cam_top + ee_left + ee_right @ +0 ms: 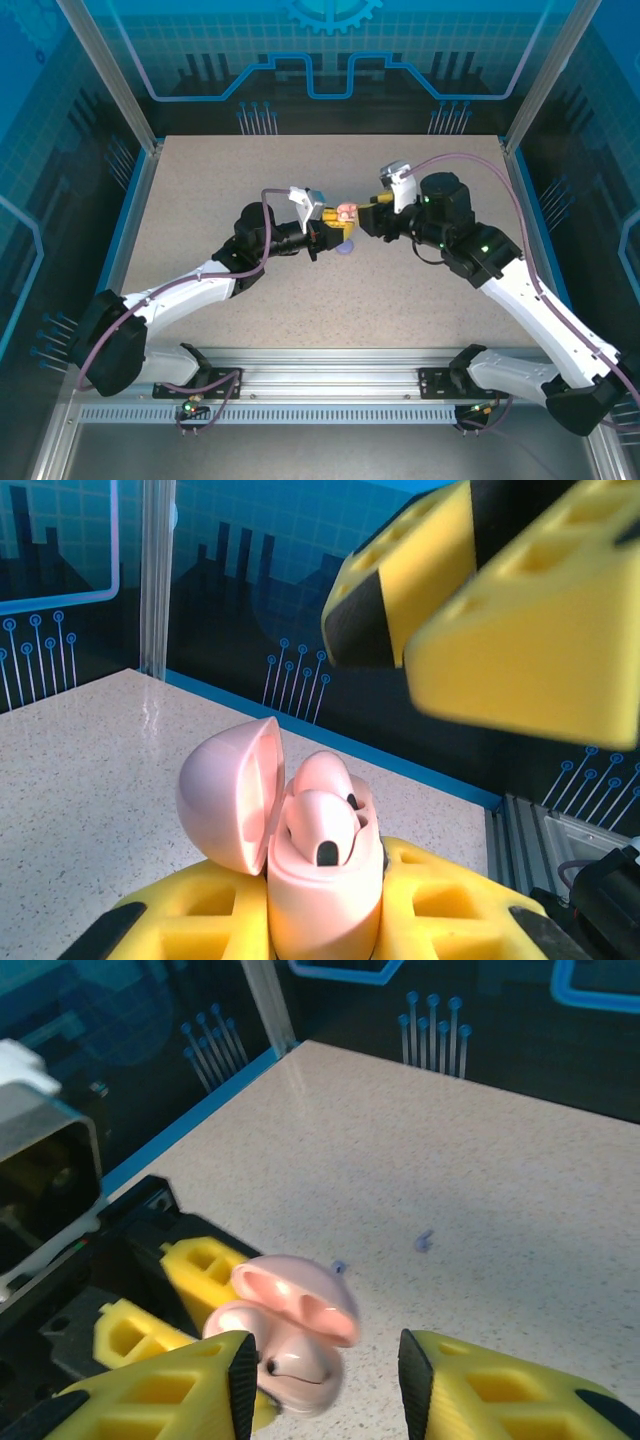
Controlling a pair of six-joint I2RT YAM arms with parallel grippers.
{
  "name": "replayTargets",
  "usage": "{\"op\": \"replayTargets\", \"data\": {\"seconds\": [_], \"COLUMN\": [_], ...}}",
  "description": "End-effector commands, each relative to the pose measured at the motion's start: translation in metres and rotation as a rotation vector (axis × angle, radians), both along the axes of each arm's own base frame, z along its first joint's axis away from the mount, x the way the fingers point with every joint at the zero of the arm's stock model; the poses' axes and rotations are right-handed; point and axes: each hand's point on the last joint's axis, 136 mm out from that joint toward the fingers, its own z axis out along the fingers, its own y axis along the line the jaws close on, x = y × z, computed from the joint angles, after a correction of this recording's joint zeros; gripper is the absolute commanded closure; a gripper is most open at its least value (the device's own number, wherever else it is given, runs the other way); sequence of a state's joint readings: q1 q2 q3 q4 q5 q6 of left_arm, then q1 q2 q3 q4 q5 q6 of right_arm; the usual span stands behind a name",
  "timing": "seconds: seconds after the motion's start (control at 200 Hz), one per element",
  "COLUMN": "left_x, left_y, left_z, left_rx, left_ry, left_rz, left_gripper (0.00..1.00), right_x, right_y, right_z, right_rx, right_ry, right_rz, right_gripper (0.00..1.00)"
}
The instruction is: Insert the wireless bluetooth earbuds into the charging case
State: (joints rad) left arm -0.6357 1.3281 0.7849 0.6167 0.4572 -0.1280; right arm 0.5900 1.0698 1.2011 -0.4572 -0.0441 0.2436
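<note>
1. While the left tool [325, 920] is clamped tight on the lower half of a pale pink, rounded plastic charging case [325, 885], that case is held off the speckled beige counter [400, 320].
2. A hinged pink lid [230, 795] stands swung open at the case's side.
3. Two pale pink, glossy stemmed earbuds [322, 825] sit inside the case, one behind the other, their rounded heads above its rim.
4. The right tool [328, 1365] hangs just beside the case, its yellow, black-padded fingers [180, 1390] parted with a clear gap and gripping nothing. Whether one finger touches the case cannot be told.
5. A small lilac round object [343, 249] lies on the counter just below the case in the top view.
6. Two tiny purplish specks [425, 1241] lie on the counter beyond the case, too small to identify.
</note>
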Motion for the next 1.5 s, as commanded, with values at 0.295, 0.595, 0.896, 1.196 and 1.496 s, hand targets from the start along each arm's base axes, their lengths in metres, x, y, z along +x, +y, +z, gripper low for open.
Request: {"op": "replayTargets", "data": {"seconds": [0.295,0.595,0.896,1.196,1.496], "left_x": [-0.029,-0.05,-0.044,-0.036,-0.006], "left_y": [-0.006,-0.013,-0.02,-0.025,-0.014], "left_z": [0.03,0.044,0.035,0.018,0.005], "left_rx": [-0.013,-0.05,-0.049,-0.03,0.021], "left_ry": [-0.106,-0.139,-0.081,-0.02,0.056], "left_rz": [-0.183,-0.324,-0.333,-0.311,-0.142], "left_gripper": [1.0,1.0,1.0,1.0,1.0], "right_x": [0.014,0.008,-0.008,-0.017,0.006], "right_y": [-0.03,-0.015,-0.001,-0.003,-0.034], "right_z": [-0.041,-0.053,-0.037,-0.019,-0.041], "right_rx": [0.071,0.113,0.184,0.193,0.072], "right_ry": [0.167,0.219,0.185,0.105,0.145], "right_rz": [0.02,0.165,0.288,0.299,0.056], "right_gripper": [0.57,0.59,0.6,0.59,0.54]}}
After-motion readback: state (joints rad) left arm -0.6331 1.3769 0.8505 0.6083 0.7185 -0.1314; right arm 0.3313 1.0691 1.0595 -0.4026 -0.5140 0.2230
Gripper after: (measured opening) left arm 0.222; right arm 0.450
